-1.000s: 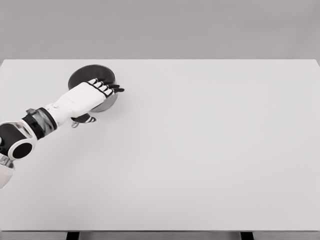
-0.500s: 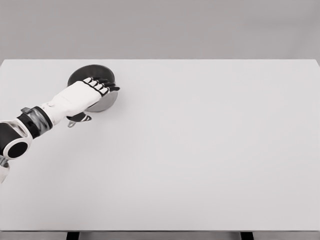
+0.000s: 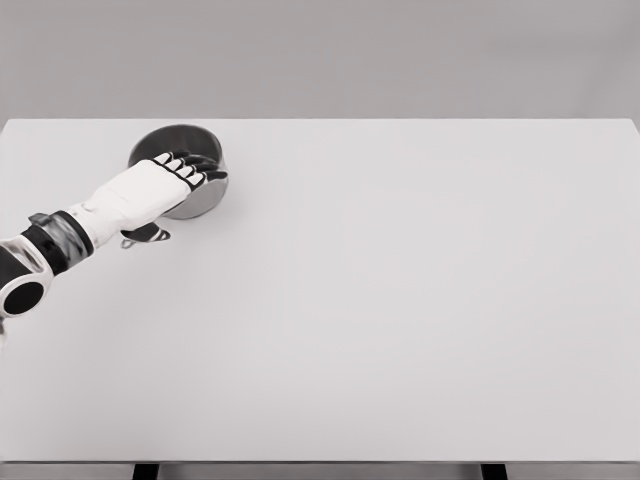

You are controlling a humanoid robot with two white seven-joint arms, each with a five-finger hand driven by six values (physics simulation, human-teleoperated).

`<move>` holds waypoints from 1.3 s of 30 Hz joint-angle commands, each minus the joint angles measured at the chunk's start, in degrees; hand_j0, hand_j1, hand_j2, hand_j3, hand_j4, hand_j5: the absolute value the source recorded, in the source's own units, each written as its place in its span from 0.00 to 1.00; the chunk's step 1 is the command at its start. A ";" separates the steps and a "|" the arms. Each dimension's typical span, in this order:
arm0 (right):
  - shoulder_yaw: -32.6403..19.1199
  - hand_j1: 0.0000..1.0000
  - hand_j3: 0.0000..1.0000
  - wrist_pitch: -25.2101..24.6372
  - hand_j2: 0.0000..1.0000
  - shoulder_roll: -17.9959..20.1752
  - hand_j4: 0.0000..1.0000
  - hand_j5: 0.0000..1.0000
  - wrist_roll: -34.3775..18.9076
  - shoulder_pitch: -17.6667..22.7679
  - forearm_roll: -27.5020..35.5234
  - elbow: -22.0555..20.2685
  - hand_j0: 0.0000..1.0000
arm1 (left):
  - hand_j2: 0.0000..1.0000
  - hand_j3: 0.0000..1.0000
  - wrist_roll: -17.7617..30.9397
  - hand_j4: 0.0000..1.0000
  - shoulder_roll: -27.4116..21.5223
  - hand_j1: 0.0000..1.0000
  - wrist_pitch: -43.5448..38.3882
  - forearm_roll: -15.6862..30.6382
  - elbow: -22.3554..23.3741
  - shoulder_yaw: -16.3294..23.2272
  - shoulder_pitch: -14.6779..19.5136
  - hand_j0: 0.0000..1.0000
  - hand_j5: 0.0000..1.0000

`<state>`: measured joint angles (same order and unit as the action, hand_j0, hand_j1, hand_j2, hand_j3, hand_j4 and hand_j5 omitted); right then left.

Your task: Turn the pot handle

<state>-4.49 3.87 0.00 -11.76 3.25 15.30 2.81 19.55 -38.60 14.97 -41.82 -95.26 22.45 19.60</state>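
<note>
A dark grey round pot (image 3: 165, 143) stands near the far left corner of the white table (image 3: 400, 300). My left hand (image 3: 184, 203) lies over the pot's near side. Its fingers (image 3: 196, 170) reach over the rim into the bowl, and the dark thumb shows below the palm on the near side. The hand looks closed around the pot's near wall. Most of the handle is hidden under the palm, and only a small grey tip (image 3: 128, 243) pokes out at the lower left. The right arm is out of view.
The table's far edge runs just behind the pot and its left edge lies close by. A plain grey wall stands beyond the table.
The left hand and the pot have slid together a little to the left and toward the far edge. The grey tip under the palm moved left with them.
</note>
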 commanded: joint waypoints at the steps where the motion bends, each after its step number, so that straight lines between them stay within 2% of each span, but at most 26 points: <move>1: 0.00 1.00 1.00 0.00 1.00 0.00 1.00 1.00 -0.01 0.00 -0.01 0.00 1.00 | 1.00 1.00 -0.03 1.00 -0.08 1.00 -0.03 0.16 -0.01 -0.04 0.00 1.00 1.00; 31: 0.00 1.00 1.00 0.00 1.00 0.00 1.00 1.00 -0.01 0.00 -0.01 0.00 1.00 | 1.00 1.00 -0.03 1.00 -3.42 1.00 -3.29 -0.37 0.87 -0.91 -0.35 1.00 1.00; 39: 0.00 1.00 1.00 0.00 1.00 0.00 1.00 1.00 -0.01 0.00 -0.01 0.00 1.00 | 1.00 1.00 -0.03 1.00 -5.00 1.00 -3.29 -0.28 2.27 -2.58 -0.44 1.00 1.00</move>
<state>-4.49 3.87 0.00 -11.76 3.25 15.30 2.81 19.54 -43.15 11.72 -42.18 -93.63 20.17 19.16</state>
